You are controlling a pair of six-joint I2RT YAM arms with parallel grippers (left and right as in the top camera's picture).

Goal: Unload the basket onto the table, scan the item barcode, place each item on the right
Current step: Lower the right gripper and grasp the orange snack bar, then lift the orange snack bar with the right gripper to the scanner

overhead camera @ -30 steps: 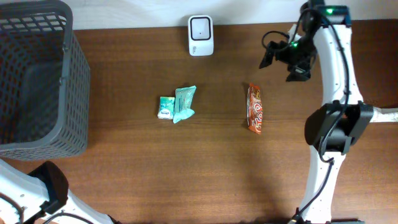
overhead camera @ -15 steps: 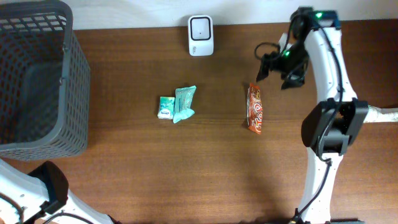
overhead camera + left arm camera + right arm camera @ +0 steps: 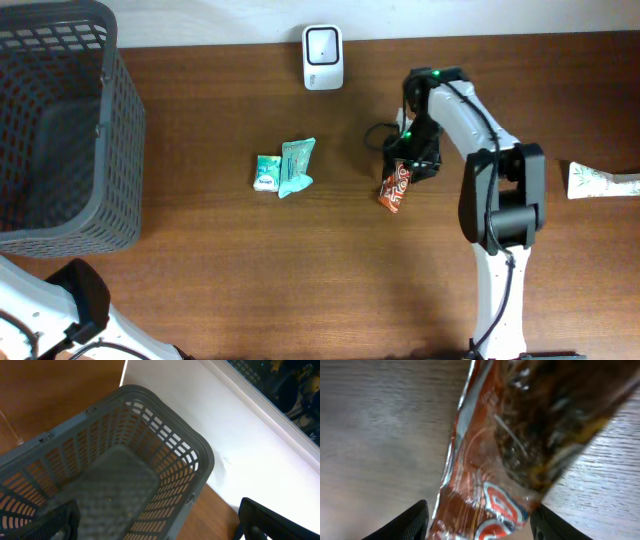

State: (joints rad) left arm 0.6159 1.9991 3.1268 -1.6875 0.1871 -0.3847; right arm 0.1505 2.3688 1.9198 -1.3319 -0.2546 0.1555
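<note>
An orange-red snack bar (image 3: 395,188) lies tilted on the wooden table, right of centre. My right gripper (image 3: 407,163) is down over its upper end. In the right wrist view the shiny wrapper (image 3: 495,460) fills the space between the two fingers, which stand close on either side of it; the right gripper (image 3: 482,522) is still open. The white barcode scanner (image 3: 323,57) stands at the table's back edge, apart from the bar. My left gripper (image 3: 157,527) hangs wide open above the basket with nothing between its fingers. No barcode shows on the bar.
A large grey mesh basket (image 3: 125,150) stands at the table's left end, and its rim (image 3: 200,450) also fills the left wrist view. Two teal packets (image 3: 285,168) lie in the middle of the table. A white-green packet (image 3: 600,180) lies at the right edge.
My right arm has swung from the back right down onto the snack bar, and its jaws have narrowed. The bar has shifted left and tilted. The left gripper has not moved.
</note>
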